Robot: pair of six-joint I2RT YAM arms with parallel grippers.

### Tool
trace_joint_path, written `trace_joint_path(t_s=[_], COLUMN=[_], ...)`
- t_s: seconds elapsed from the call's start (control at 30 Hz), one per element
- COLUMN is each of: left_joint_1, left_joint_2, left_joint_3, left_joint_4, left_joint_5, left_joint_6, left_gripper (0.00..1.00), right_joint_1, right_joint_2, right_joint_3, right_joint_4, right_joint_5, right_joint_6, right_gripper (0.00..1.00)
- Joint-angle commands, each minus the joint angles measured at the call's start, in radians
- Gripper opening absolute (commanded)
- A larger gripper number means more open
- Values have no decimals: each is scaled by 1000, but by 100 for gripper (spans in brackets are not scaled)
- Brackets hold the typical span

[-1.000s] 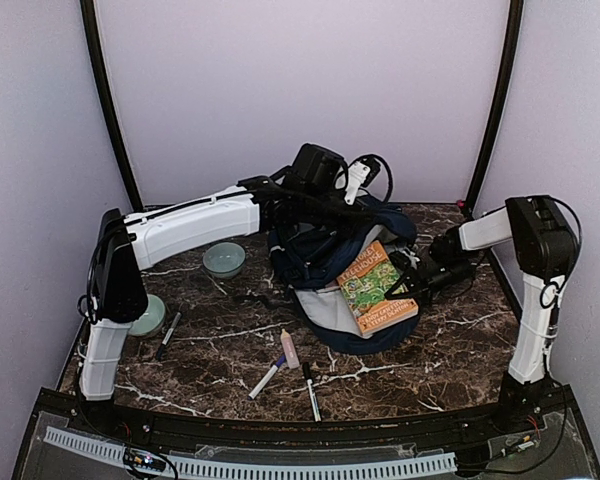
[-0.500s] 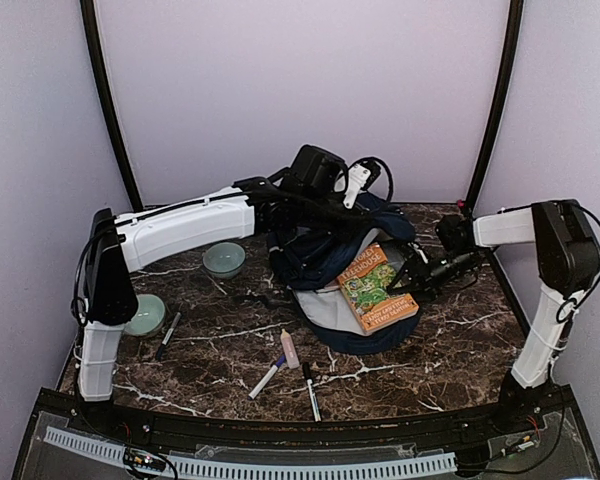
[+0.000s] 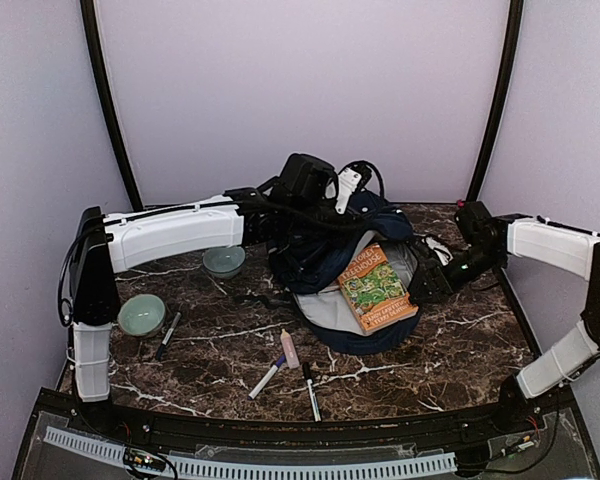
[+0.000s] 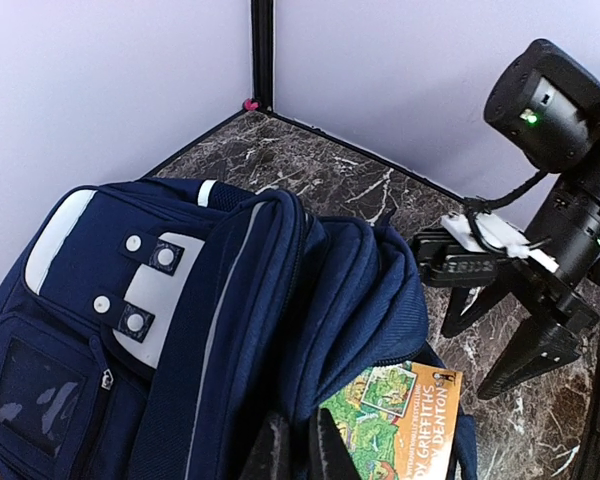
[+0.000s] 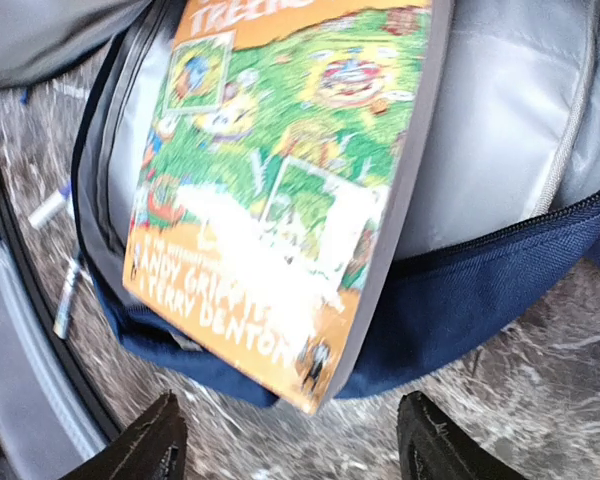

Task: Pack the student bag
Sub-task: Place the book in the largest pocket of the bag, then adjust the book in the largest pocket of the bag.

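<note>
The navy-blue student bag (image 3: pixel 325 250) lies open in the middle of the marble table. Its grey lining (image 5: pixel 500 140) shows. An orange and green paperback (image 3: pixel 375 288) lies half inside the mouth, one corner sticking out over the lower rim (image 5: pixel 310 375). My left gripper (image 4: pixel 296 450) is shut on a fold of the bag's upper flap (image 4: pixel 350 300) and holds it up. My right gripper (image 5: pixel 295 440) is open and empty, just off the book's near corner, to the right of the bag in the top view (image 3: pixel 430 282).
Two pale green bowls (image 3: pixel 223 260) (image 3: pixel 142 314) sit left of the bag. A black pen (image 3: pixel 167 336) lies by the nearer bowl. A glue stick (image 3: pixel 289 349), a white marker (image 3: pixel 265 379) and a black marker (image 3: pixel 311 390) lie in front of the bag.
My right arm has swung out to the right and stretched low, its gripper backing off from the book. The left arm has kept the flap at about the same height and shifted left. The book stays put.
</note>
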Motion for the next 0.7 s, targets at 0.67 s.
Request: trace_joint_path(t_s=[0.67], left_joint_1=[1], left_joint_2=[-154], left_joint_3=[-78], left_joint_4=[159], left_joint_5=[36], left_joint_6=[-61], left_gripper=[0], right_joint_1=[410], right_joint_2=[-184], right_joint_3=[-190], right_joint_4=[306], right_joint_5=[664], right_joint_6=[-581], right_gripper=[64])
